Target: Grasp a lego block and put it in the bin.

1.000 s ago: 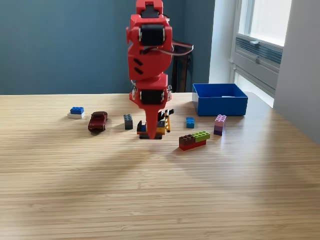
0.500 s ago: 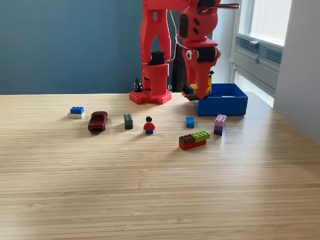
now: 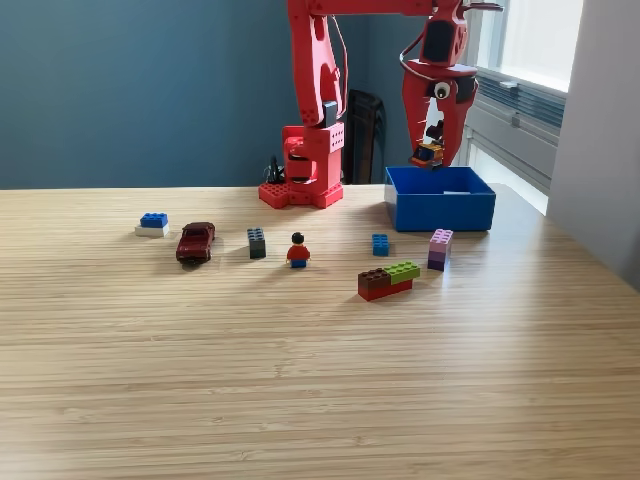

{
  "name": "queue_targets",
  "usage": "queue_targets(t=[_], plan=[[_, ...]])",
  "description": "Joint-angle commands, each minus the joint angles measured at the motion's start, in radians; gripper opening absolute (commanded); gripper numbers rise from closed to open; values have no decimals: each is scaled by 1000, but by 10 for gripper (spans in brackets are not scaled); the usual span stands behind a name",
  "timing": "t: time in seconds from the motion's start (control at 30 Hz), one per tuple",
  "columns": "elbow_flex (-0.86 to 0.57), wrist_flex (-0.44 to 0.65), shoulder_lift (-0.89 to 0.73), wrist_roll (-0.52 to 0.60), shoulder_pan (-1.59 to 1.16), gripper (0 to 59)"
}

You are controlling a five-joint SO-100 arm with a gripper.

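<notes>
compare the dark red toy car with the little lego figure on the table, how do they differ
The toy car is dark red all over; the lego figure has a black head, red torso and blue base. The car lies low and long; the figure stands upright and narrow. The car is further toward the exterior view's left. Both rest on the wooden table, away from the gripper.

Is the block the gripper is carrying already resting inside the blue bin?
No: the block is held in the gripper, in the air above the bin, with a clear gap to the rim below.
</notes>
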Motion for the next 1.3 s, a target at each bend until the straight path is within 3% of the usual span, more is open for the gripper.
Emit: queue_targets(t=[0.03,0.2,0.27,0.4,0.6,0.77,0.97,1.3], plan=[[-21,15,78,-9,-112,0],[-25,15,78,-51,-123,2],[-15,15,78,-72,-123,60],[9,15,78,-110,-118,235],[12,14,78,-132,-107,270],[-14,14,78,-137,-55,229],[-97,12,78,-126,190,1],[-155,-60,78,-216,726,0]])
